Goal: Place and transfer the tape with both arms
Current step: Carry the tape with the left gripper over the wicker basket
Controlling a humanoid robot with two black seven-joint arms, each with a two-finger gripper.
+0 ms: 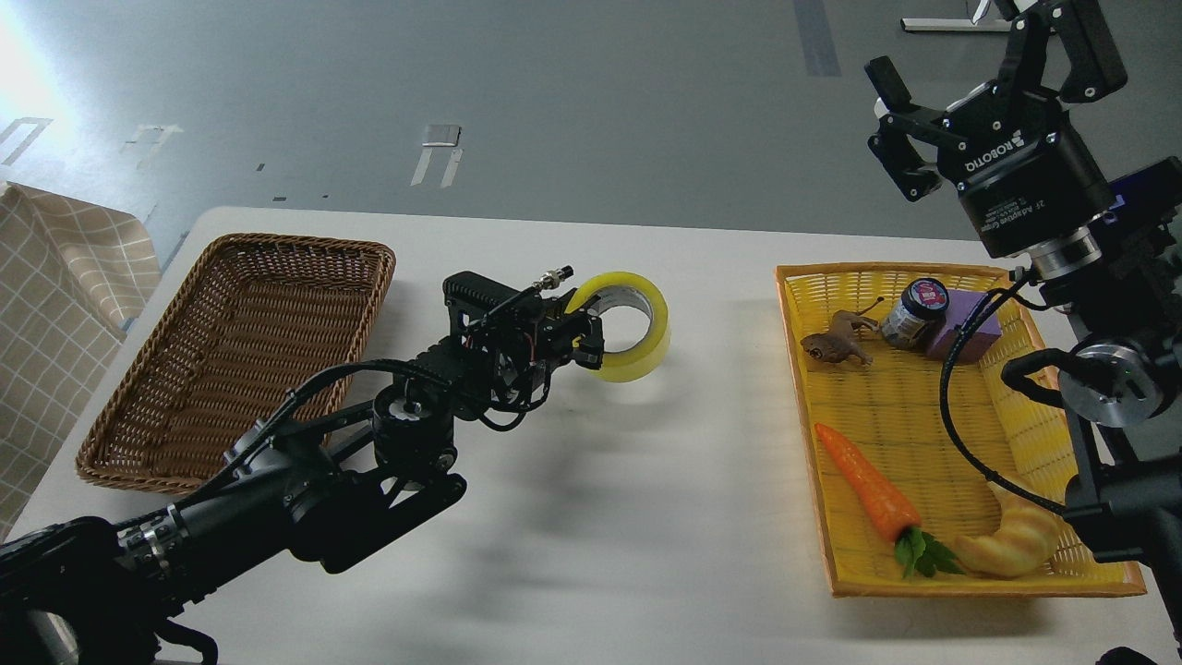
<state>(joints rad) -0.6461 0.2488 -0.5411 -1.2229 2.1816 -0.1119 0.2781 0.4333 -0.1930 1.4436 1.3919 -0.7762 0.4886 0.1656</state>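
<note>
A brown woven wicker basket (235, 356), rectangular and shallow, sits at the left side of the white bench (591, 517), close to the bench's left edge. Just right of it, the left black jointed arm reaches in from the lower left, and its left end effector (582, 342) is clenched on the wide roll of translucent yellow packing tape (628, 328), one finger inside the ring against the whitish core and the wall of the roll pinched there. The roll stands on edge with its open hole facing the camera, near the middle of the bench, between the two baskets and apart from both. Its shadow falls on the bench beneath it; whether it touches the surface cannot be told. Bare bench lies in front of and behind the roll. Further right, a flat yellow plastic woven tray (923, 577) holds a brown toy animal (838, 342), a small dark jar (914, 312), a purple block (965, 323), an orange toy carrot (873, 489) and a pale croissant (1011, 545). Above the tray's far right corner, the right end effector (979, 65) hangs raised, its fingers spread apart and gripping nothing.
</note>
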